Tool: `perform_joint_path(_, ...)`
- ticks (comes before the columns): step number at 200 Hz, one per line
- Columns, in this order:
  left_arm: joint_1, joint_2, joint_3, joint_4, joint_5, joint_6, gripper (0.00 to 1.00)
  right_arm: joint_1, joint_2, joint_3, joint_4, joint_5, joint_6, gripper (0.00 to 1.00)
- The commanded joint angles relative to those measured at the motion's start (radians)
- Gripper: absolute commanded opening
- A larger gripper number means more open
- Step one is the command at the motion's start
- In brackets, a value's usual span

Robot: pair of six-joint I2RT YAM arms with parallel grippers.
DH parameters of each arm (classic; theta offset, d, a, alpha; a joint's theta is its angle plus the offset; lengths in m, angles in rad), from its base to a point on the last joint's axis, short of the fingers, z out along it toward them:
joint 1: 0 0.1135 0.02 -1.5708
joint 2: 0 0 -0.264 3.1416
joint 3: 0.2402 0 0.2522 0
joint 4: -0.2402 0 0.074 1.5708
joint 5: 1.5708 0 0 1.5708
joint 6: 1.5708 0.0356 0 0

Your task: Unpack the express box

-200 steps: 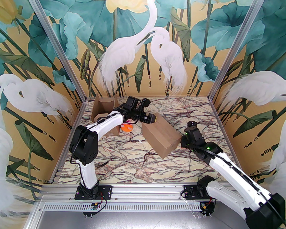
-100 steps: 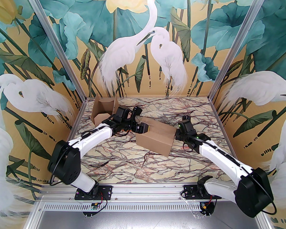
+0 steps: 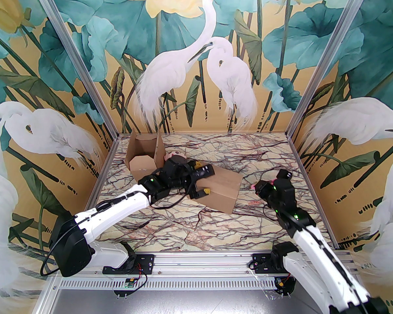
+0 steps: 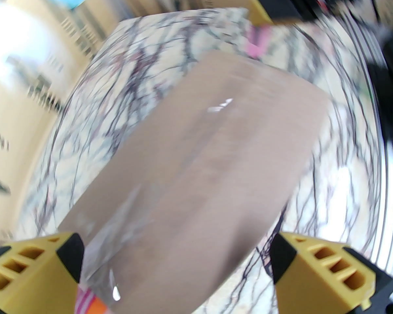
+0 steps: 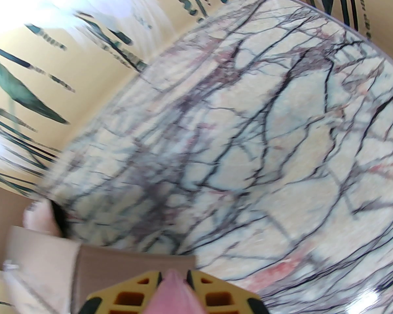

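The express box (image 3: 220, 188), brown cardboard with clear tape along its top seam, lies flat in the middle of the marble table. My left gripper (image 3: 207, 181) is open, one yellow finger on each side of the box's left end. The left wrist view has the box (image 4: 196, 175) running away between the spread fingers (image 4: 36, 270), blurred. My right gripper (image 3: 259, 186) hangs right of the box, apart from it, shut on a small pink thing (image 5: 173, 286) that pokes out between its fingers. A box corner (image 5: 52, 267) sits at the lower left of the right wrist view.
An opened cardboard box (image 3: 144, 155) stands at the back left with its flaps up. A pink toy (image 3: 175, 155) lies just right of it, behind my left wrist. Patterned walls close in the table (image 3: 190, 227) on three sides.
The left arm has dropped low and its gripper has spread across the box's left end. The right arm has pulled back to the right, off the box, which has turned and settled flat.
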Motion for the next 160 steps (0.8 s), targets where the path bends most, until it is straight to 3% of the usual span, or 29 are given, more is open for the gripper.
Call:
perform_joint_path(1,-0.059,0.012,-0.009,0.060,-0.043,0.240,1.00,-0.006,-0.050,-0.034,0.119,-0.074,0.136,0.00)
perform_joint_path(68,-0.113,0.166,0.061,0.046,-0.081,0.344,0.99,-0.006,-0.033,-0.043,0.206,-0.134,0.164,0.00)
perform_joint_path(160,-0.114,0.207,0.083,0.117,-0.058,0.294,0.99,-0.006,-0.072,-0.079,0.275,-0.132,0.194,0.00)
